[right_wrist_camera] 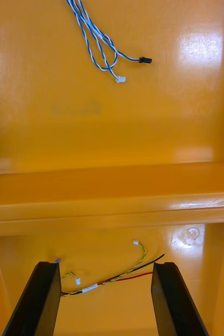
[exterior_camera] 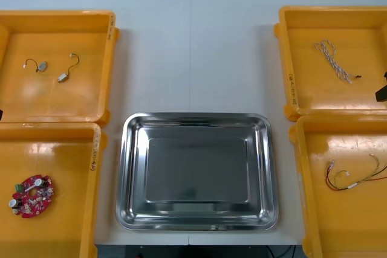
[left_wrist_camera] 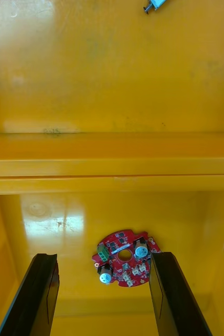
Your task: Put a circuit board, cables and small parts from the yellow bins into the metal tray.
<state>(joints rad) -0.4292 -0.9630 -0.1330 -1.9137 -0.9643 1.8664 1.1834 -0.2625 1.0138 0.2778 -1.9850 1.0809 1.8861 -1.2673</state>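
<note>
I'm hovering the left gripper (left_wrist_camera: 107,299), fingers spread wide, over the round red circuit board (left_wrist_camera: 123,258) in the near left yellow plastic bin (left_wrist_camera: 49,231). The right gripper (right_wrist_camera: 106,302) is hanging released above the thin red and yellow cable (right_wrist_camera: 112,277). The shiny metal tray (exterior_camera: 196,122) is sitting bare, so I'm judging the first pick is pending, needing a straight descent.

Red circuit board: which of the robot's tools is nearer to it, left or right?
Left. The left tool hangs open above the circuit board in the near left bin. The right tool hangs across the tray, over the red and yellow cable.
</note>
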